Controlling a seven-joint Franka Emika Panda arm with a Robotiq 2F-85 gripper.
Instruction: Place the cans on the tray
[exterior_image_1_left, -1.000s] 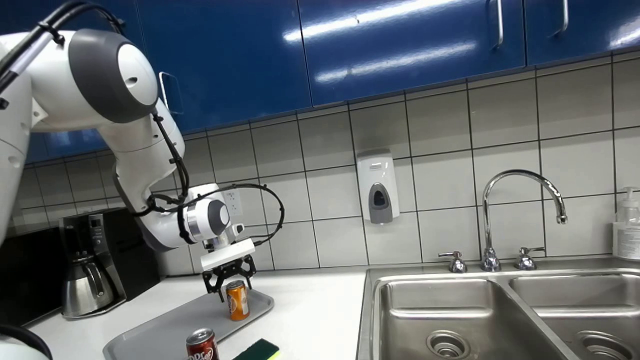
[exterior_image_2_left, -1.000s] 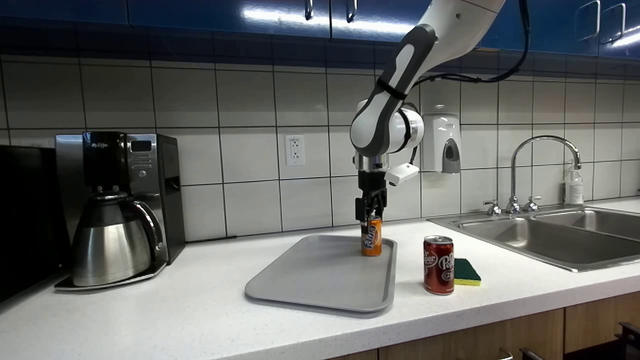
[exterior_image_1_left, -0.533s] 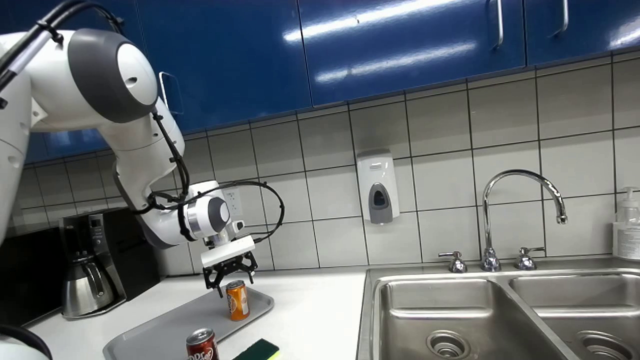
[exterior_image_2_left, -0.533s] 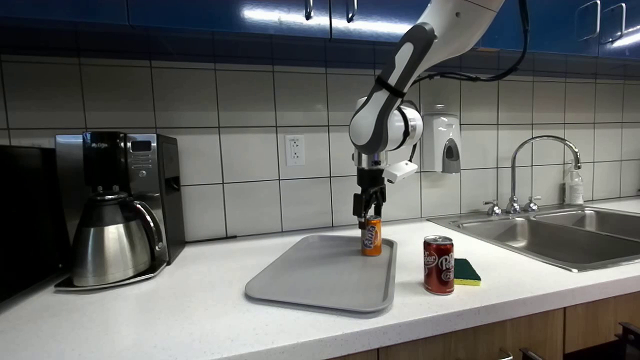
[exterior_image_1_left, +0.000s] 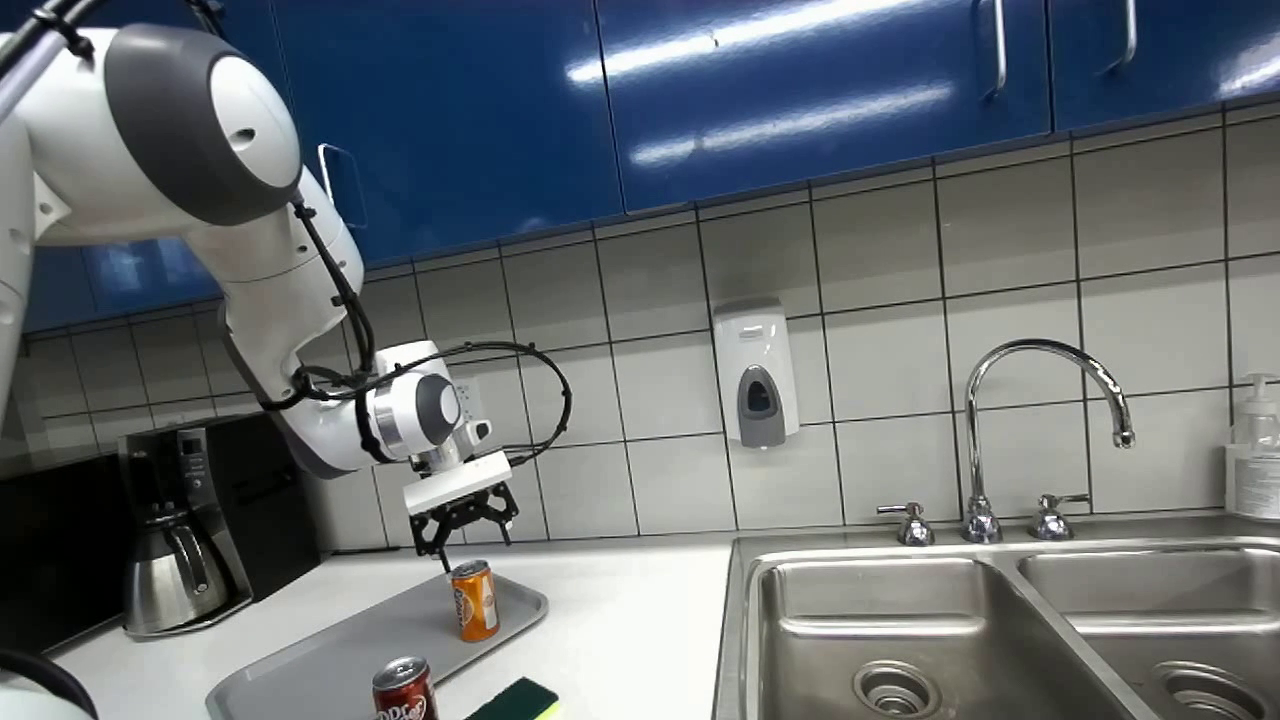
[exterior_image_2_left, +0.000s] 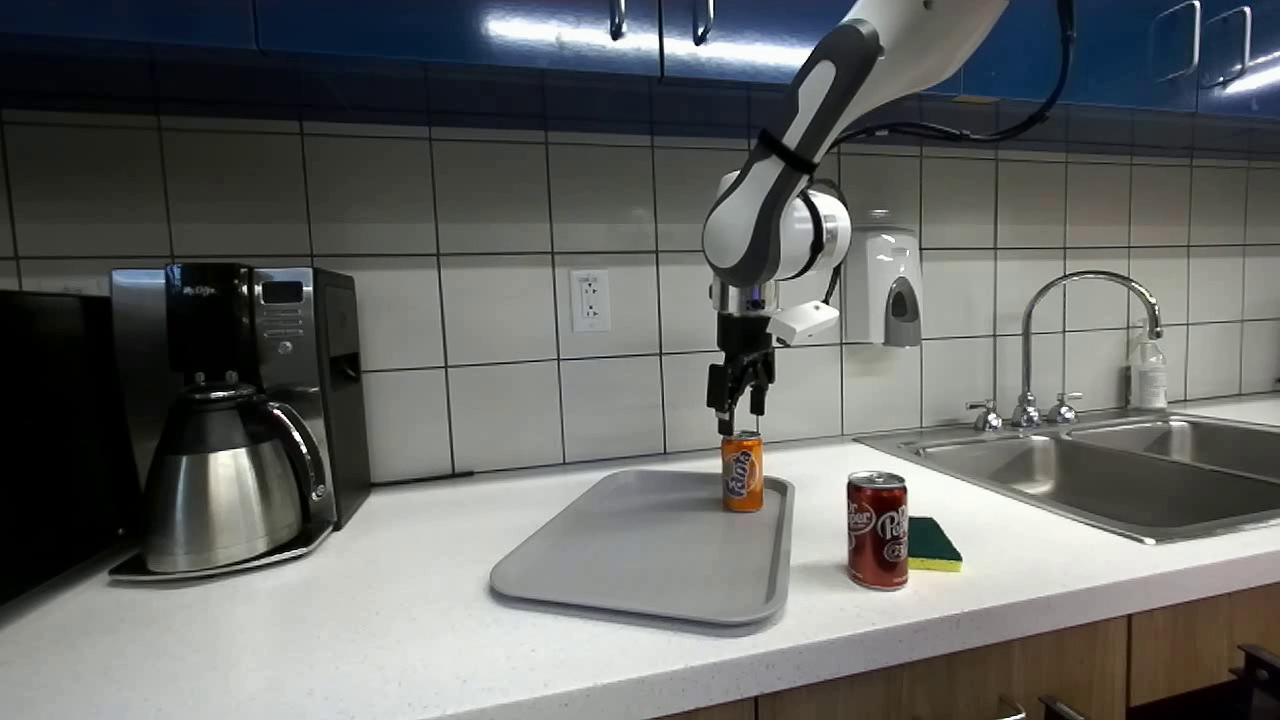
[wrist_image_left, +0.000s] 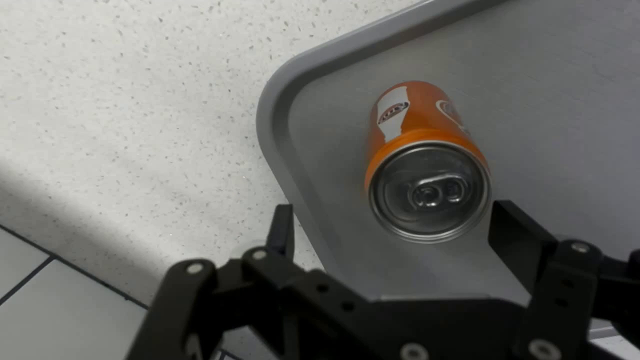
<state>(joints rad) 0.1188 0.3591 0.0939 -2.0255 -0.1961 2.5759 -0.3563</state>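
The orange can (exterior_image_2_left: 742, 477) stands upright on the grey tray (exterior_image_2_left: 630, 560), near the tray's back right corner. It also shows in an exterior view (exterior_image_1_left: 475, 608) and from above in the wrist view (wrist_image_left: 425, 187). My gripper (exterior_image_2_left: 742, 421) is open and empty, with its fingertips just above the can's top. In the wrist view the two fingers (wrist_image_left: 392, 212) stand wide apart with the can's lid between and ahead of them; neither visibly touches it. The dark red can (exterior_image_2_left: 877, 530) stands upright on the counter to the right of the tray; the wrist view does not show it.
A green and yellow sponge (exterior_image_2_left: 933, 547) lies beside the red can. A coffee maker with a steel pot (exterior_image_2_left: 225, 480) stands left of the tray. The steel sink (exterior_image_2_left: 1090, 480) is at the right. A soap dispenser (exterior_image_2_left: 885, 290) hangs on the tiled wall behind the arm.
My gripper has risen from around the orange can's upper part to just above its top, staying open. The orange can stays standing on the tray. The red can has not moved.
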